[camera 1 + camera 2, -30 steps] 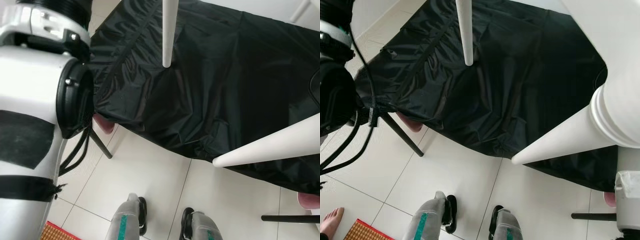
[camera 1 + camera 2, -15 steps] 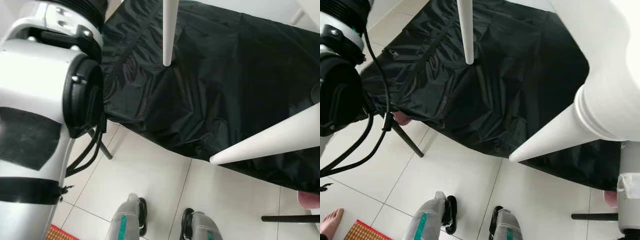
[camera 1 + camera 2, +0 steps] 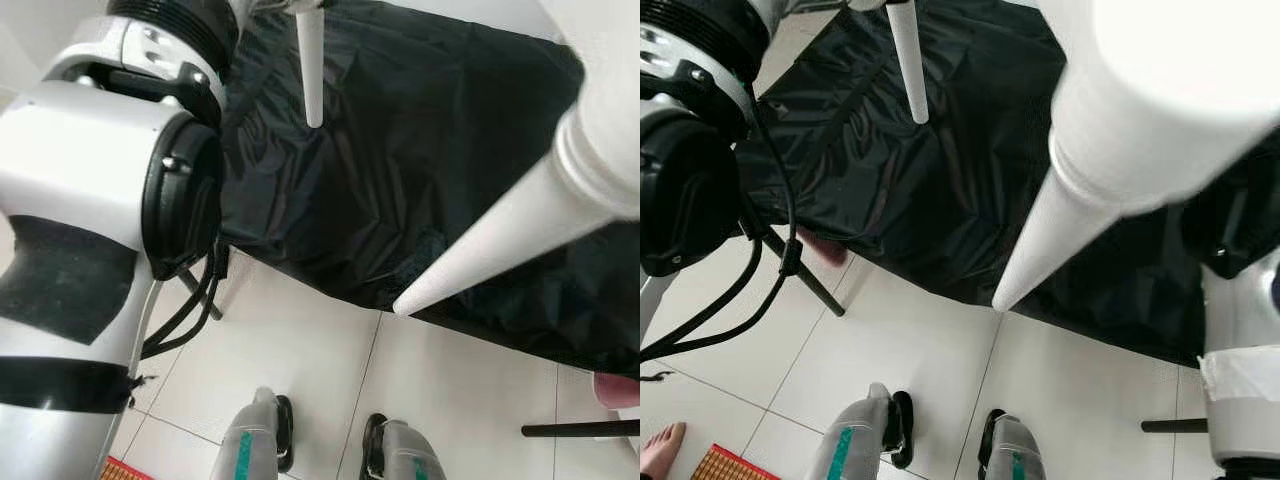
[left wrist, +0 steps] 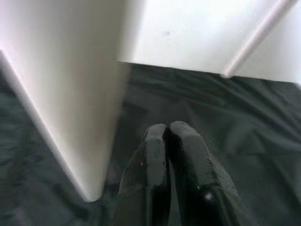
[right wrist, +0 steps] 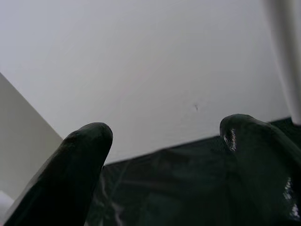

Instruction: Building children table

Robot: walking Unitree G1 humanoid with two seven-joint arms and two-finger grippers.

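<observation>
White plastic table leg [image 3: 500,240], tapered & smooth, looms near the head cam over a crinkly black sheet [image 3: 400,150]; 2nd leg [image 3: 311,70] further back. Left pincer [image 4: 167,134] closed, empty; right pincer [image 5: 164,136] spread open, empty. Assembly looks partway, legs prob. fitted, rest unclear.

White table leg [image 3: 480,240] now swung closer and steeper, its tip still at the black sheet's [image 3: 420,150] edge.
</observation>
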